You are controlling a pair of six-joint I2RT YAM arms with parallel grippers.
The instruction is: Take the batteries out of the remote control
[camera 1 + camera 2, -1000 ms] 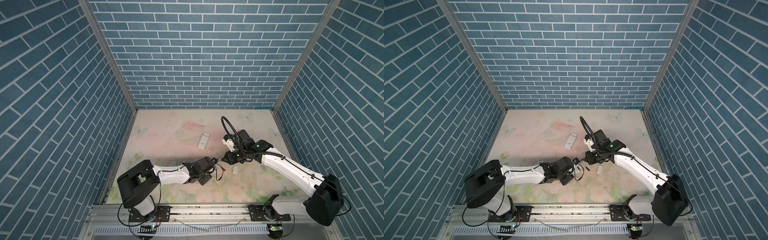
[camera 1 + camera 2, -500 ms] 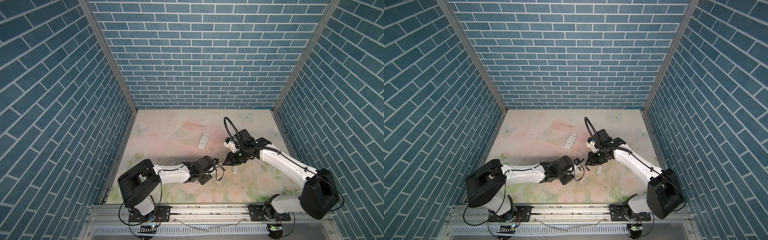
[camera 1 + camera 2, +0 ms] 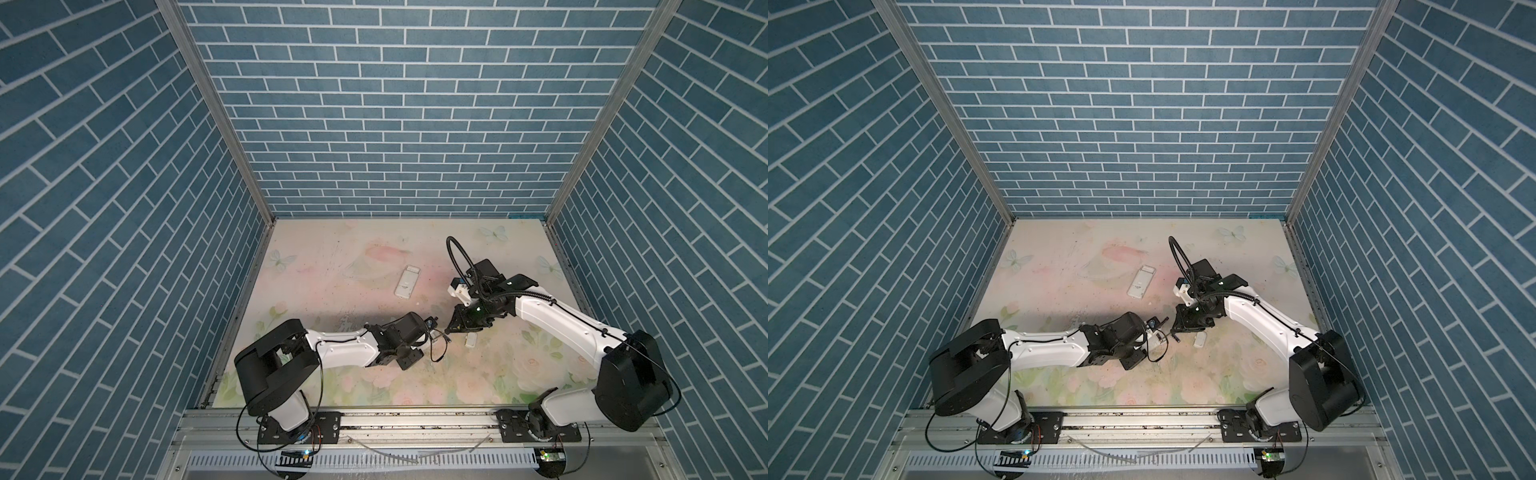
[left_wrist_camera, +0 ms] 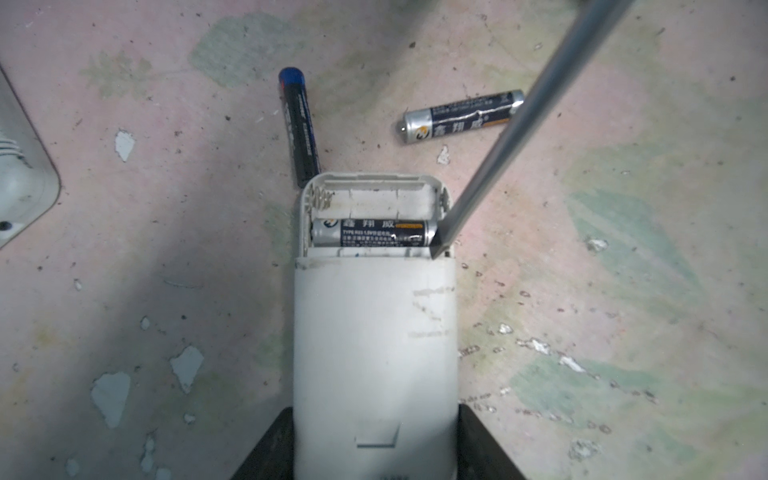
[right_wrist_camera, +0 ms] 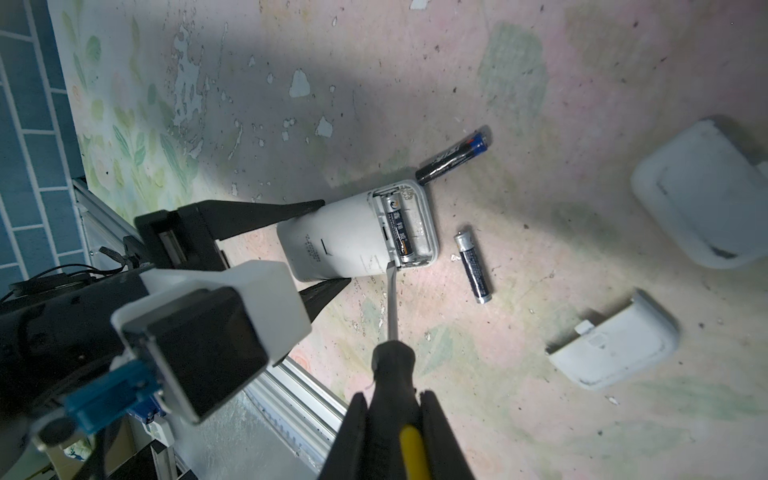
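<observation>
Battery (image 4: 371, 233) in open remote (image 4: 374, 332) — screwdriver (image 4: 483, 187) tip at its end

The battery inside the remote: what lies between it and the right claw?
The screwdriver: the right claw grips its handle and its shaft reaches the end of the battery in the remote, as the right wrist view shows.

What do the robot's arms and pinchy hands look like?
The left arm and right arm are white tubes with chunky black joints and thin black cables. A ribbed black hose loops over the right arm. The left gripper and right gripper each have two black wedge-shaped fingers. A white camera box with a blue plug sits on the left wrist.
</observation>
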